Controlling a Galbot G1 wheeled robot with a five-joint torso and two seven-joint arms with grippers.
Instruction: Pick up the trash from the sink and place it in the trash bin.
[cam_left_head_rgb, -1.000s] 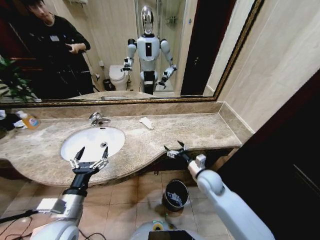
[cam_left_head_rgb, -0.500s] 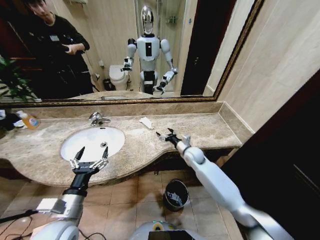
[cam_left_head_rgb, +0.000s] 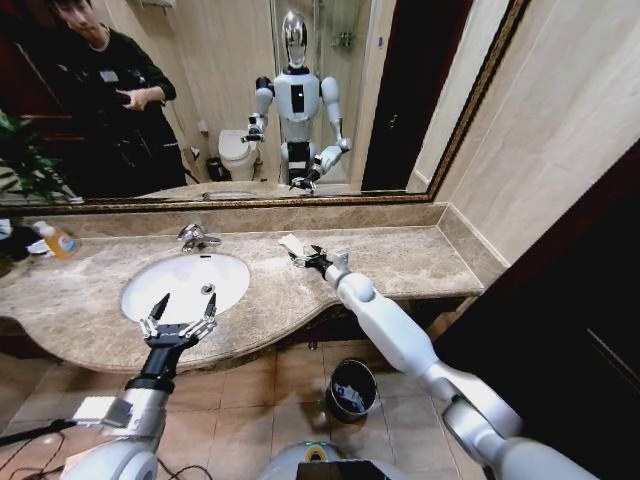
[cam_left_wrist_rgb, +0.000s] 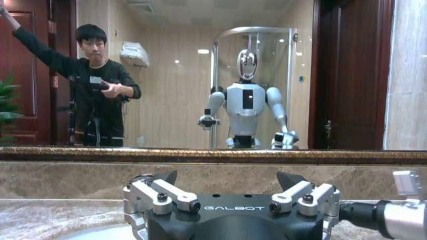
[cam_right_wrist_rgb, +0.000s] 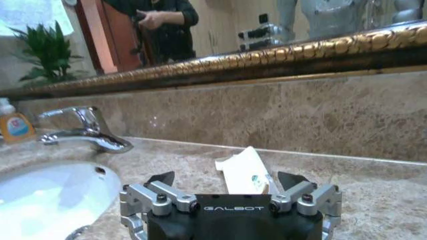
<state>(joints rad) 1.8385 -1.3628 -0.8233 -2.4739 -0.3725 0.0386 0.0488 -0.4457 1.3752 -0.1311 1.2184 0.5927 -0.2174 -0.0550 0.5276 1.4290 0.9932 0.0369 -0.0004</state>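
Note:
A white sachet (cam_left_head_rgb: 292, 245) lies flat on the marble counter behind and to the right of the sink (cam_left_head_rgb: 170, 280). My right gripper (cam_left_head_rgb: 301, 256) is stretched across the counter and stands open just short of the sachet. In the right wrist view the sachet (cam_right_wrist_rgb: 245, 170) lies straight ahead between the spread fingers (cam_right_wrist_rgb: 160, 181), and nothing is held. My left gripper (cam_left_head_rgb: 186, 302) hovers open over the sink's front edge, empty, and its fingers (cam_left_wrist_rgb: 163, 179) stand wide apart in the left wrist view. On the tiled floor below the counter stands the black trash bin (cam_left_head_rgb: 352, 388).
A chrome tap (cam_left_head_rgb: 195, 237) rises behind the basin. An orange-labelled soap bottle (cam_left_head_rgb: 58, 240) stands at the counter's far left. A mirror with a gilt frame (cam_left_head_rgb: 250, 202) runs along the back wall. The counter's right end meets a side wall.
My right arm has swung from the counter's front edge leftward and toward the back wall, bringing its gripper up to the sachet. The left arm has not moved.

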